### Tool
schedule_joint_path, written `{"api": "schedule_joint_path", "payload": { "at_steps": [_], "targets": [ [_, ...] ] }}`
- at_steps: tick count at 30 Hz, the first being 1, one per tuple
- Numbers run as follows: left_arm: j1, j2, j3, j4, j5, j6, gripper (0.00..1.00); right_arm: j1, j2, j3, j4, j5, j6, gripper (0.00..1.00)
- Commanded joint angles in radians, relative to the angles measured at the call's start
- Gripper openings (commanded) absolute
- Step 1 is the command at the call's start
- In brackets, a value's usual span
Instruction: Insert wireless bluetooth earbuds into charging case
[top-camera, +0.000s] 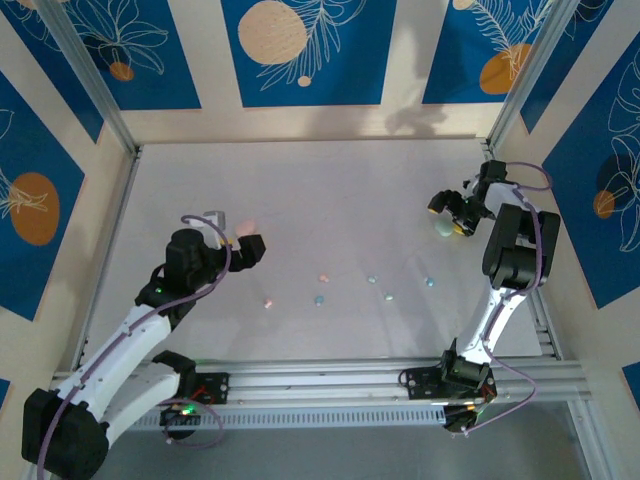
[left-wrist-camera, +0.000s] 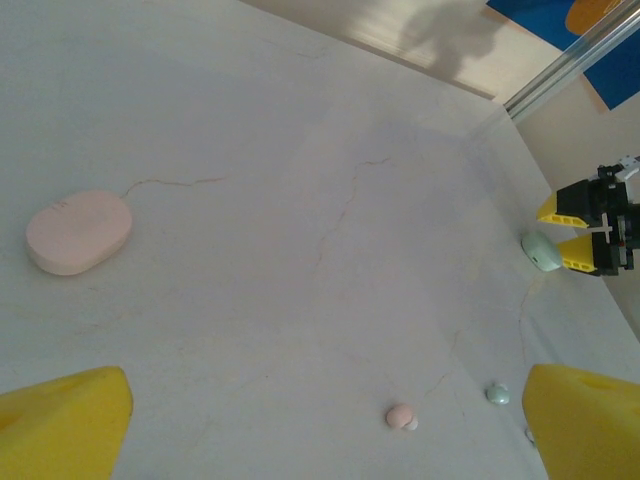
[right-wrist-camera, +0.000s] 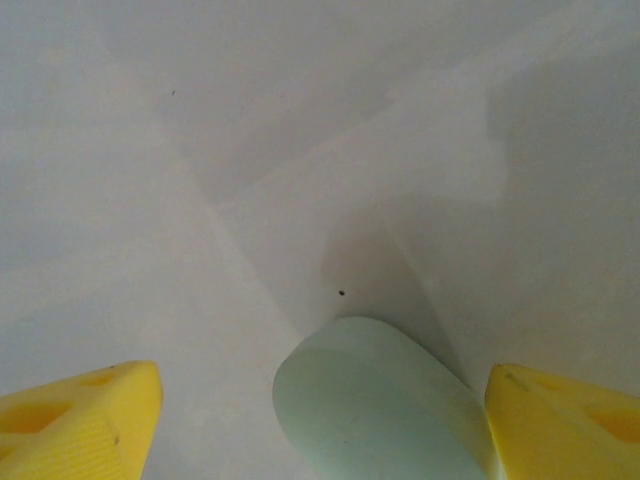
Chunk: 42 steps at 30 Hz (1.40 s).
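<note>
Several tiny earbuds lie loose mid-table: pink ones (top-camera: 324, 279) (top-camera: 268, 300), blue ones (top-camera: 320, 299) (top-camera: 430, 282) and a mint one (top-camera: 388, 298). A pink charging case (top-camera: 247, 228) lies shut on the table just past my left gripper (top-camera: 232, 237), which is open and empty. In the left wrist view that pink case (left-wrist-camera: 78, 230) sits far left, with a pink earbud (left-wrist-camera: 400, 416) and a mint earbud (left-wrist-camera: 497, 394) near the open left gripper (left-wrist-camera: 320, 430). My right gripper (top-camera: 448, 217) stands open around a mint charging case (right-wrist-camera: 380, 405), which lies close to the right finger (right-wrist-camera: 570, 420).
White walls and an aluminium post (top-camera: 510, 95) border the table at the back right, close to the right arm. A metal rail (top-camera: 380, 375) runs along the near edge. The left wrist view shows the right gripper (left-wrist-camera: 592, 229) with the mint case (left-wrist-camera: 541, 251).
</note>
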Motion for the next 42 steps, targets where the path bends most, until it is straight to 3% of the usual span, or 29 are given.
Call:
{"api": "schedule_joint_path", "payload": {
  "at_steps": [1,20,29,36,42],
  "targets": [
    [-0.012,0.002,0.026,-0.009,-0.017,0.014,1.0,0.024,-0.015,0.0,-0.05,-0.038,-0.014,0.84],
    [-0.017,0.01,0.042,-0.017,-0.025,0.017,1.0,0.177,-0.037,0.011,-0.057,-0.11,-0.067,0.84],
    [-0.022,-0.004,0.041,-0.033,-0.035,0.016,1.0,0.101,-0.081,0.028,0.029,-0.083,-0.035,0.84],
    [-0.028,-0.006,0.043,-0.035,-0.03,0.015,1.0,0.067,0.031,0.112,0.04,-0.058,-0.036,0.83],
    [-0.036,-0.001,0.047,-0.033,-0.023,0.014,1.0,0.069,0.172,0.291,-0.052,-0.139,-0.085,0.82]
  ]
}}
